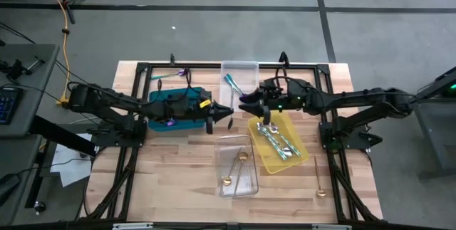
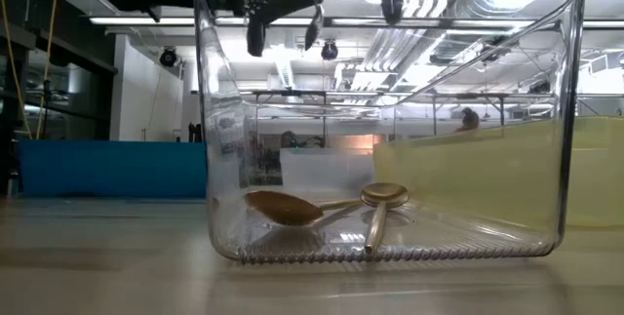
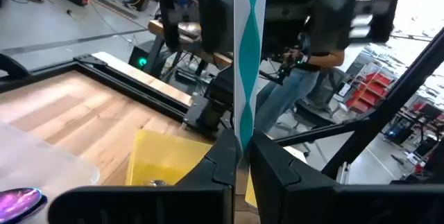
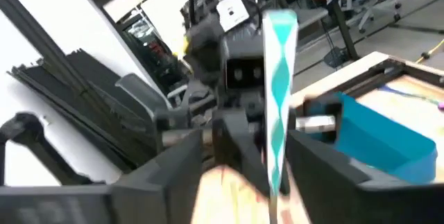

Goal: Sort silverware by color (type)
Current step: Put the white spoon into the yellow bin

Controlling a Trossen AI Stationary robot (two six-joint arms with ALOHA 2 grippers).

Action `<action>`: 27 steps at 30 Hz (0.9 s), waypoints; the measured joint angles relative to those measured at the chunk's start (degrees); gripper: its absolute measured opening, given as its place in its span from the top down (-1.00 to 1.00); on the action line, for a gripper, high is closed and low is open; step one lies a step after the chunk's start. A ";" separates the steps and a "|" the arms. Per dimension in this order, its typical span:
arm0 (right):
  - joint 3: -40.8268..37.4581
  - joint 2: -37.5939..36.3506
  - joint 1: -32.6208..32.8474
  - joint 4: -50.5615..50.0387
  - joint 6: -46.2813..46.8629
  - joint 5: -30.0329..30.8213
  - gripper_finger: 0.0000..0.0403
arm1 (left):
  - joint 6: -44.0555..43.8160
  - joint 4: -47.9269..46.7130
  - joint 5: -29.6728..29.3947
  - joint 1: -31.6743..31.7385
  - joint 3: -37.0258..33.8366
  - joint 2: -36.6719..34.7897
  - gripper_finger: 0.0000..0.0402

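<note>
The left gripper (image 3: 239, 158) has its two dark fingers (image 3: 215, 165) pressed together on the lower end of a teal-handled utensil (image 3: 248, 50), whose teal-and-white patterned handle stands straight up from between them. The right gripper (image 4: 243, 158) faces it nose to nose; its fingers (image 4: 316, 161) stand apart on either side of the same handle, and in the right wrist view they show no contact with it, so the hold reads as the left's alone.

From above, both arms reach level across the table and meet tip to tip at mid-table, the left gripper (image 1: 226, 114) just beside the right gripper (image 1: 246, 106).

No writing or label is legible in any view.

Just beyond the fingertips, toward the far edge, sits a clear tray (image 1: 251, 68) with one teal-handled piece (image 1: 231, 81) in it. Beneath the left wrist lies a teal tray (image 1: 160, 105), with iridescent purple pieces (image 1: 169, 122) showing at its near edge. Under and just nearer than the right gripper lies a yellow tray (image 1: 303, 141) holding shiny silver and teal-handled pieces (image 1: 274, 139). Nearer still, a second clear tray (image 1: 221, 152) holds gold spoons (image 2: 292, 208); in the low view it fills most of the frame, with the grippers high above it. A lone gold spoon (image 1: 318, 180) lies on the bare wooden table (image 1: 171, 173), well apart to the right.

A person in jeans (image 3: 277, 106) stands in the room beyond the table.
</note>
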 joint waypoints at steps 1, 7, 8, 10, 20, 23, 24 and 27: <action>0.88 0.62 -0.22 0.06 -0.19 0.02 -0.07 | -0.01 0.23 -0.04 -0.21 0.00 0.36 0.93; 3.41 3.60 -1.20 -1.21 0.03 0.26 -0.20 | 0.21 1.39 -0.39 -0.50 0.07 0.64 0.93; 3.49 4.14 -1.21 -1.23 0.03 0.26 -0.21 | 0.84 1.30 -0.36 -0.50 0.23 0.64 0.93; 3.53 5.14 -1.16 -1.32 0.03 0.21 -0.21 | 2.83 0.76 0.21 -0.50 1.08 0.64 0.93; 3.55 6.65 -1.10 3.26 0.47 -2.54 -0.18 | 6.23 -3.89 1.41 -0.01 3.32 0.60 0.93; 3.59 6.26 -1.12 4.73 0.49 -2.52 -0.04 | 6.22 -4.40 1.41 -0.02 3.34 0.60 0.93; 3.59 6.26 -1.10 4.66 0.49 -2.52 0.04 | 6.24 -4.32 1.43 -0.02 3.34 0.60 0.93; 3.59 6.28 -1.10 4.32 0.51 -2.53 0.37 | 6.22 -4.37 1.44 -0.02 3.34 0.60 0.93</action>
